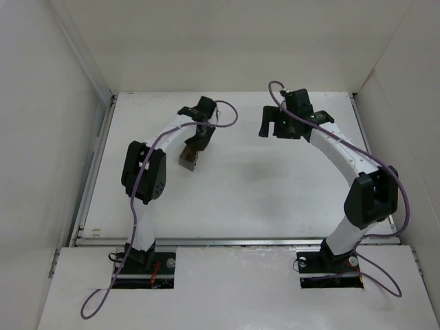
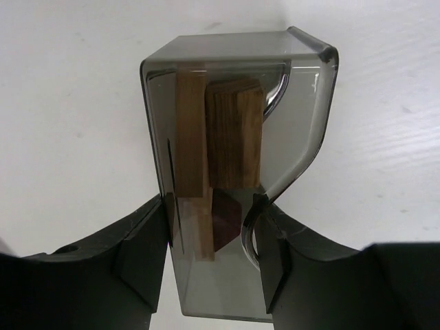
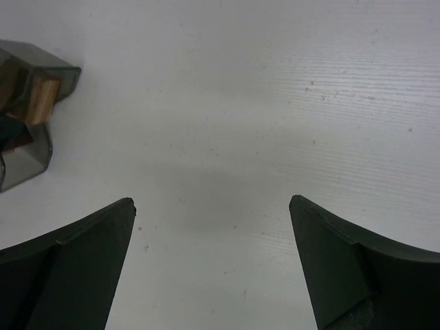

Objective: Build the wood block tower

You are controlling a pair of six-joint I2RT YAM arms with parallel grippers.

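Note:
My left gripper (image 2: 212, 237) is shut on a dark translucent grey box (image 2: 234, 172) and holds it above the white table; it also shows in the top view (image 1: 190, 155). Inside the box lie the tower's pieces: a light-tan wooden bar (image 2: 190, 134), a browner wooden block (image 2: 235, 134) and a small dark reddish-brown block (image 2: 225, 220). The box with the blocks shows at the left edge of the right wrist view (image 3: 27, 110). My right gripper (image 3: 212, 206) is open and empty above bare table, at the back right in the top view (image 1: 269, 122).
White walls close in the table (image 1: 275, 185) on the left, back and right. A metal rail (image 1: 234, 241) runs along the near edge by the arm bases.

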